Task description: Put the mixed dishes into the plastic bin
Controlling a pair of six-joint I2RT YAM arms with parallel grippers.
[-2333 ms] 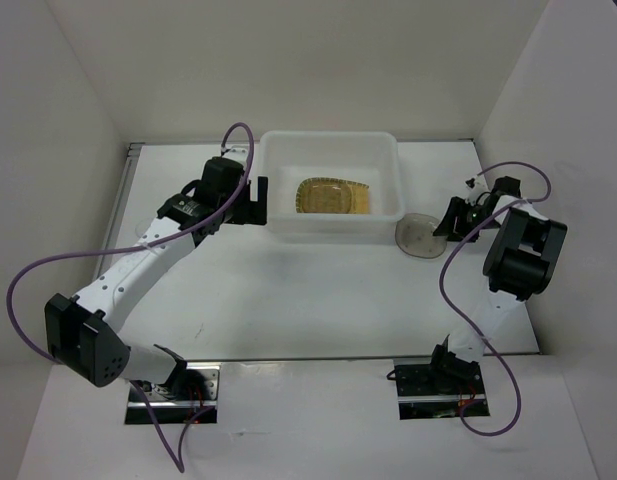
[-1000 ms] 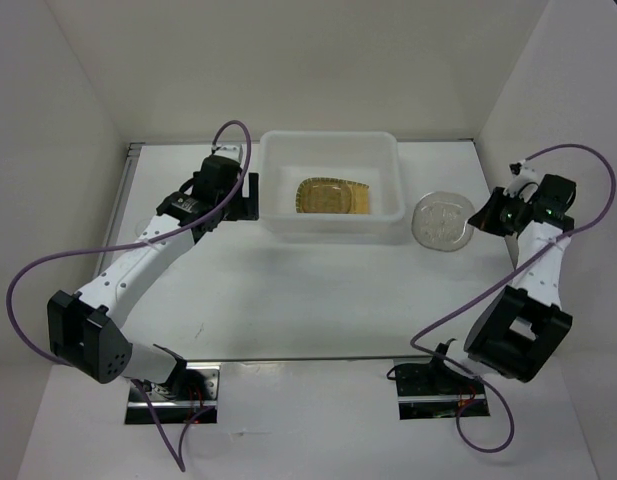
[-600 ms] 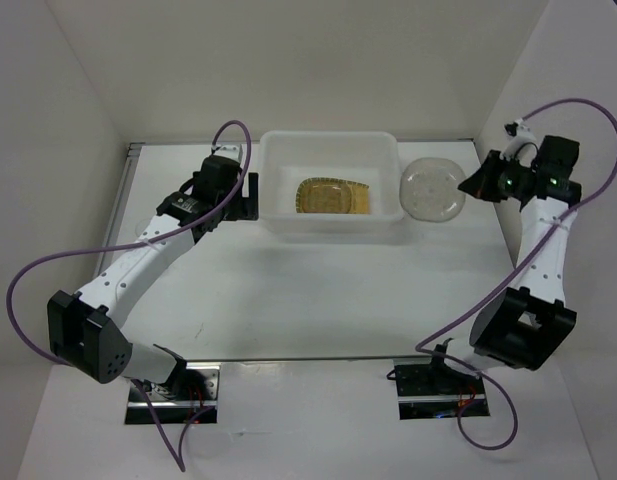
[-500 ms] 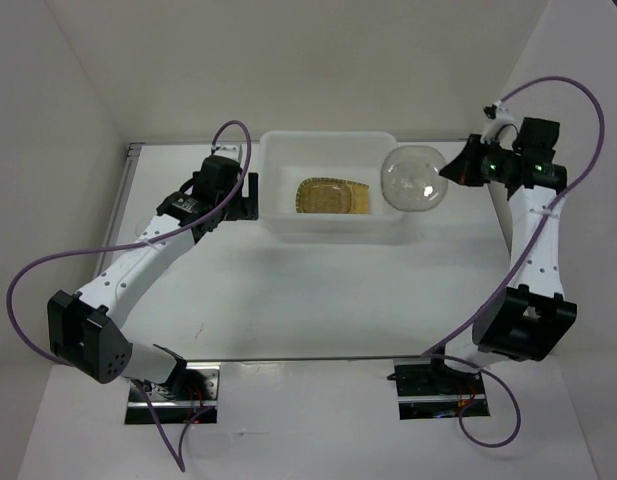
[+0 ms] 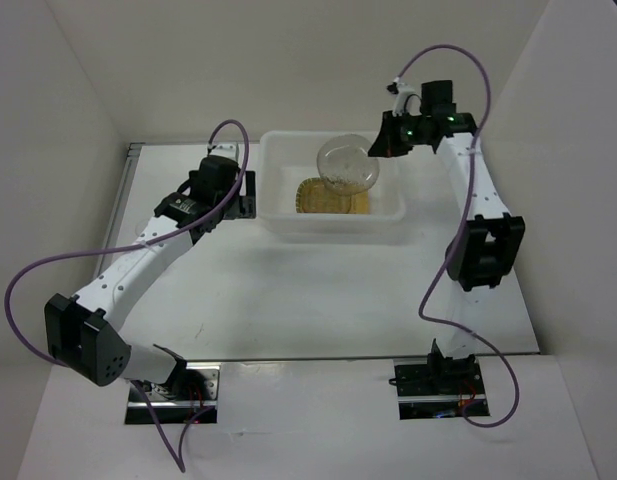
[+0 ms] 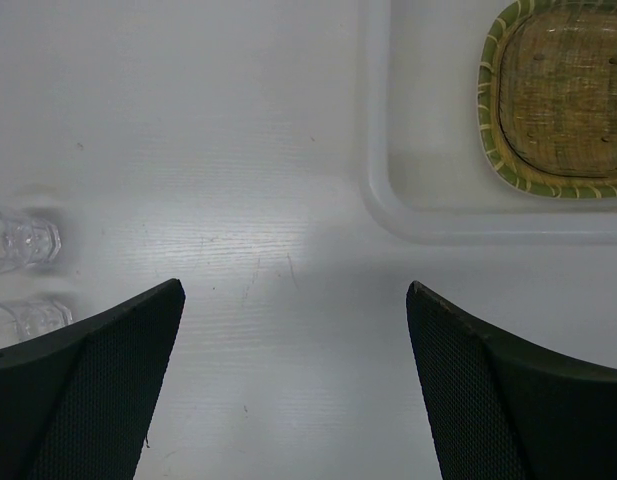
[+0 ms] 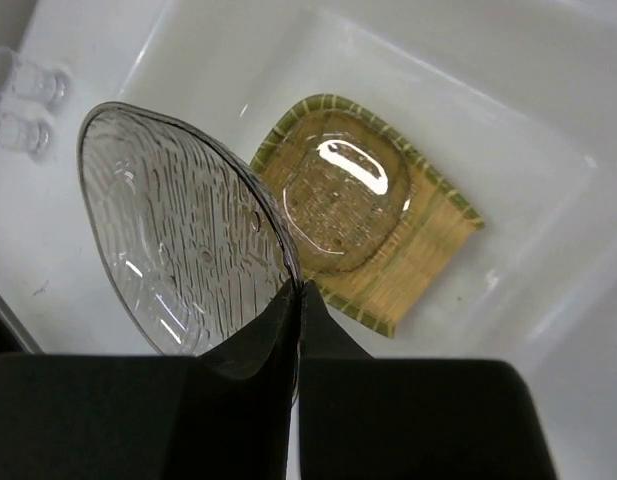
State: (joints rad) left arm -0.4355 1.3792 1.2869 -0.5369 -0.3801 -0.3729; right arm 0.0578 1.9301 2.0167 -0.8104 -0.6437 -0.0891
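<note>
Right claw (image 5: 380, 152) clenched on the rim of a smoky-grey dish (image 5: 348, 165), swung from the tabletop (image 5: 288, 290) right of the plastic bin (image 5: 328, 228) to tilted over the fan-shaped plate (image 5: 313, 198) inside it, so release looks next; both wrist views show what looks like a second dish (image 7: 343, 200) on that plate; left claw (image 6: 295, 290) gapes empty beside the bin's left wall.

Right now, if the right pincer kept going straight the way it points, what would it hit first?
Probably the tan-yellow plate lying in the plastic bin, straight ahead of the right pincer. The grey dish it grips sticks out ahead, so that would likely touch first; depth is unclear.
</note>
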